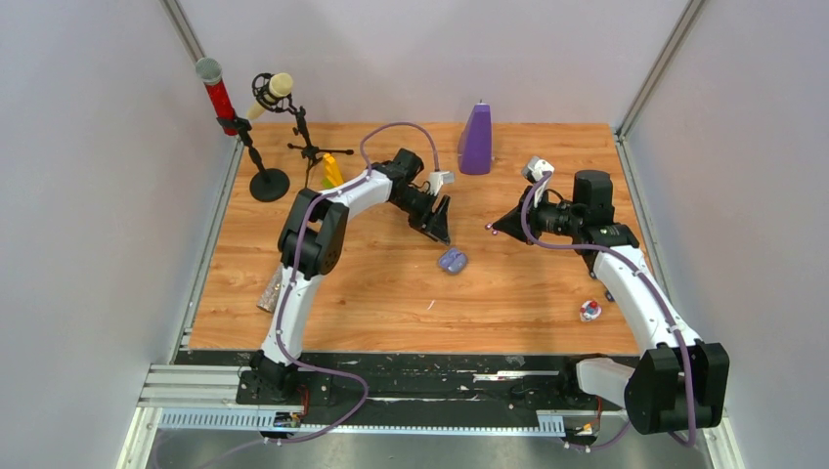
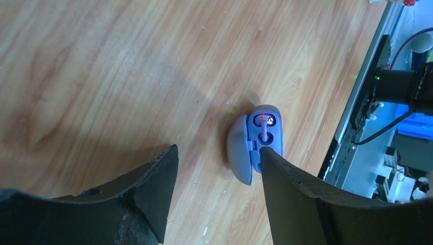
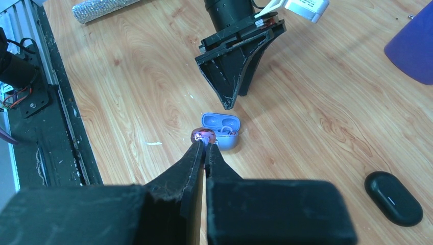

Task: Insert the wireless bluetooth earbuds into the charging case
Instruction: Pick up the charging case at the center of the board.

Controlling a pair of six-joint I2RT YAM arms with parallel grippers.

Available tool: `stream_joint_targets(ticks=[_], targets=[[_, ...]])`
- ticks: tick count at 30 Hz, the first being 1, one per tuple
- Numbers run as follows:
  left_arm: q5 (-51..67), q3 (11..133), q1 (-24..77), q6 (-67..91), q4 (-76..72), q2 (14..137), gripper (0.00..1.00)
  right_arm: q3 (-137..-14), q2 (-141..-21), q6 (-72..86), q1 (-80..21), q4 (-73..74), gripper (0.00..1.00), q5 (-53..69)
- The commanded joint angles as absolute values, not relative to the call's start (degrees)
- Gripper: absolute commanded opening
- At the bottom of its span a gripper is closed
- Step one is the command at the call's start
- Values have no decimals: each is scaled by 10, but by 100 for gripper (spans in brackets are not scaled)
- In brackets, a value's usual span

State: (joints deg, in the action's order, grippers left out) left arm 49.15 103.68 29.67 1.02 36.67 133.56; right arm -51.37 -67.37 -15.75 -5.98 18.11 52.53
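A pale purple charging case [image 1: 452, 260] lies open on the wooden table. Its lid [image 2: 237, 153] is folded out to one side, and one pale purple earbud [image 2: 265, 122] sits in its base, lit red. My left gripper [image 2: 219, 155] hangs open just above and behind the case [image 2: 255, 145], with one fingertip [image 2: 270, 161] overlapping the case's near end and nothing between the jaws. My right gripper [image 3: 205, 143] is shut on a second glossy earbud [image 3: 202, 136], held in the air to the right of the case [image 3: 222, 130]. From above, this gripper [image 1: 492, 228] is level with the left gripper [image 1: 440, 227].
A black oval case [image 3: 393, 198] lies shut on the table. A tall purple object [image 1: 476, 140] stands at the back. Two microphone stands [image 1: 269, 181] are at the back left. A silver roll [image 1: 271, 290] lies at the left edge, and a small red-and-white item [image 1: 589, 311] lies front right.
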Motion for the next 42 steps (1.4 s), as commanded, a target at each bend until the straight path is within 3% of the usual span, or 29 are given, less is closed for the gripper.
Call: stream_joint_targets(ticks=[1, 19, 27, 42], targets=[[487, 1049, 310, -23, 413, 1347, 69, -523, -656, -170, -61, 165, 0, 531], [467, 1029, 330, -8, 398, 1346, 58, -522, -655, -168, -61, 166, 0, 536], [479, 1028, 330, -3, 391, 1349, 42, -523, -656, -168, -61, 165, 0, 536], [486, 1032, 342, -3, 400, 1347, 40, -523, -658, -168, -61, 165, 0, 533]])
